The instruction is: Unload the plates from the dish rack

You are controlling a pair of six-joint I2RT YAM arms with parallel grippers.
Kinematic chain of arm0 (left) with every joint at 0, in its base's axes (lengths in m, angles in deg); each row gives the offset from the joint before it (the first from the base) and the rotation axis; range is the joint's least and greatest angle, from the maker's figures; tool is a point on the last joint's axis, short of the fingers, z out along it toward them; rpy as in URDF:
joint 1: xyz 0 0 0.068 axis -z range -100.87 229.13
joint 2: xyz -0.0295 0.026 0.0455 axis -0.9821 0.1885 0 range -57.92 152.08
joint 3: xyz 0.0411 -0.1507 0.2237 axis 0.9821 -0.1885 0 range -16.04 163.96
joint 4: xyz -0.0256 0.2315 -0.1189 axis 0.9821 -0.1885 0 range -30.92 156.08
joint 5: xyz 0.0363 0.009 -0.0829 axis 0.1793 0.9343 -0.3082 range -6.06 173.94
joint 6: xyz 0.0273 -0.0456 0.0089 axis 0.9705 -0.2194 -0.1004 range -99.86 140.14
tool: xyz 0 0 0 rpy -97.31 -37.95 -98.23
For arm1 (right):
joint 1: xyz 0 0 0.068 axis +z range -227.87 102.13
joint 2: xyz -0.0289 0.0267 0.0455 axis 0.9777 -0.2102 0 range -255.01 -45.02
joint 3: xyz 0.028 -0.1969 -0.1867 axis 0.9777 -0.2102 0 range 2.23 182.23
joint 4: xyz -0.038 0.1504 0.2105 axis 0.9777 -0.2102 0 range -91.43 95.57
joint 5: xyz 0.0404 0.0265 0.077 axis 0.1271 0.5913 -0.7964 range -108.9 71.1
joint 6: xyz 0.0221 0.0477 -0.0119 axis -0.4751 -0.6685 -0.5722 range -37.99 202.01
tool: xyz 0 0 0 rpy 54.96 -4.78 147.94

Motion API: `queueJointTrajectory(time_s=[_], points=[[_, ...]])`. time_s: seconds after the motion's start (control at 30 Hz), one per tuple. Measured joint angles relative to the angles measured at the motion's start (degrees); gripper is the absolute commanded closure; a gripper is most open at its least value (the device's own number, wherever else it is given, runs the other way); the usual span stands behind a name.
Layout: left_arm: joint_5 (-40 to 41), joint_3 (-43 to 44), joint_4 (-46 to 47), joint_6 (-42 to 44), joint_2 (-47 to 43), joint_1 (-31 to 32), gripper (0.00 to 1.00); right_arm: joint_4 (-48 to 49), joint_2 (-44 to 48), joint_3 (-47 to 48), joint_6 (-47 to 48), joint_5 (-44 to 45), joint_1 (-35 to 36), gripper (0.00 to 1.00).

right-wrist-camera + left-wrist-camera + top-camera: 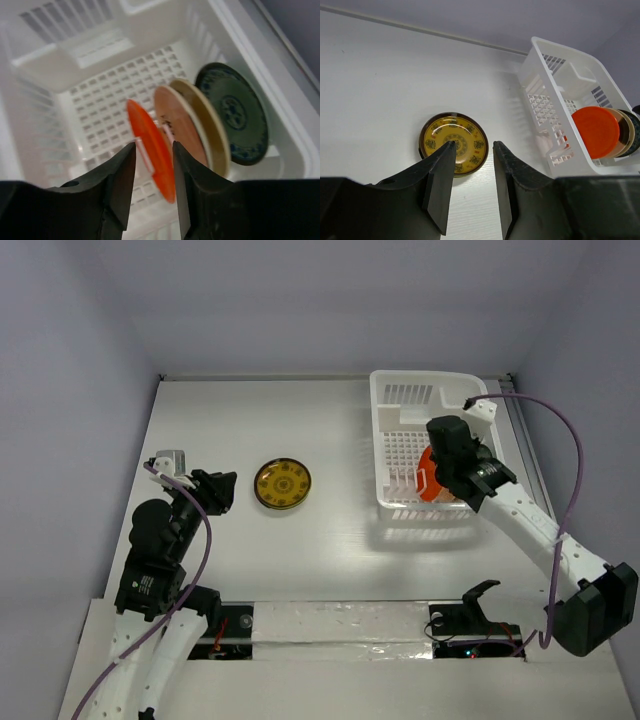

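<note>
Plates [200, 125] in the dish rack [405, 445] stand on edge in a close row at its near right end, so each rim points up, ready for a pinch. The rack sits toward the far right corner of the surface [300, 420]. Frontmost is the orange-red plate [156, 167], then a tan plate [177, 117], a cream plate [207, 132] and a teal-blue plate [232, 112] nearest the rack wall.

The right pincer [153, 146] hovers above the plates in the rack with its jaws apart, not yet around the orange-red plate's rim. That one is probably the target because it is outermost and could lift out without disturbing the others. The pads do not press on it yet.

A yellow patterned plate [282, 485] lies flat near the middle of the surface, well apart from the rack, likely a spot within the left arm's reach. The left pincer [473, 145] hangs just beside that plate on the side toward the left edge. Its jaws are partly apart and hold nothing, seemingly parked clear while the right arm works.
</note>
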Motion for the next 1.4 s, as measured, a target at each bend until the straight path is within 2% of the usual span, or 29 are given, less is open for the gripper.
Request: queueJointTrajectory(time_s=[0.1,0.4,0.5,0.53,0.63,0.73,0.87,1.03,1.4], points=[[-0.02,0.0,0.0,0.0,0.04,0.0,0.67,-2.78,0.0,-1.64,1.99,-0.48,-3.87,0.56],[0.0,0.0,0.0,0.0,0.07,0.0,0.67,-3.17,-6.8,-1.62,5.05,-4.57,-5.33,0.57],[0.0,0.0,0.0,0.0,0.07,0.0,0.67,-3.06,-9.44,-1.64,5.38,-5.42,-5.64,0.64],[0.0,0.0,0.0,0.0,0.07,0.0,0.67,-3.06,-10.05,-1.64,5.46,-5.46,-5.64,0.73],[0.0,0.0,0.0,0.0,0.07,0.0,0.67,-3.02,-10.67,-1.64,6.38,-5.33,-5.64,0.86],[0.0,0.0,0.0,0.0,0.07,0.0,0.67,-3.82,-10.69,-1.62,8.41,-4.85,-5.64,0.92],[0.0,0.0,0.0,0.0,0.07,0.0,0.67,-4.5,-11.37,-0.63,9.99,-4.02,-5.49,0.93],[-0.02,0.0,0.0,0.0,0.07,0.0,0.67,-6.47,-12.11,0.96,11.74,-1.9,-3.85,1.0],[-0.02,0.0,0.0,0.0,0.07,0.0,0.67,-10.47,-12.39,6.86,17.25,6.86,1.55,1.0]])
